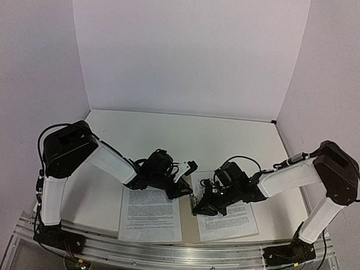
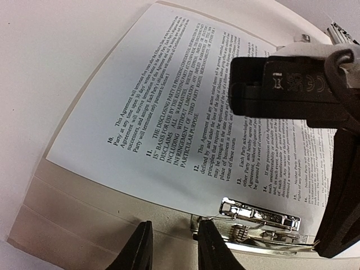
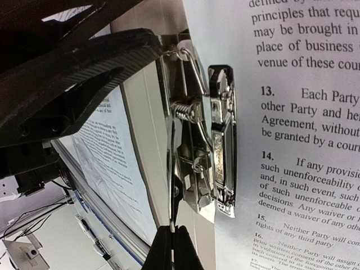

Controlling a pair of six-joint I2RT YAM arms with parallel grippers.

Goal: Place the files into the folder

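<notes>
The clip (image 3: pixel 219 140) ran along the file's (image 3: pixel 298 112) edge, the right claw (image 3: pixel 171 247) seemingly pinching its end, the left claw (image 2: pixel 174 239) apart just beside it.

wide free table (image 1: pixel 180 135) beyond the folder (image 1: pixel 186 231), closed in by walls (image 1: pixel 183 51) on three sides. tight at the spine: left gripper (image 2: pixel 173 247) and right gripper (image 3: pixel 171 247) nose to nose at the clip (image 3: pixel 219 140), barring any pass between.

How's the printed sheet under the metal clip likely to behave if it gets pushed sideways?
The sheet looks thin, so it would probably buckle rather than slide stiffly. The metal clip seems to pin one edge, so it may pivot or tear there. Probably very light.
</notes>
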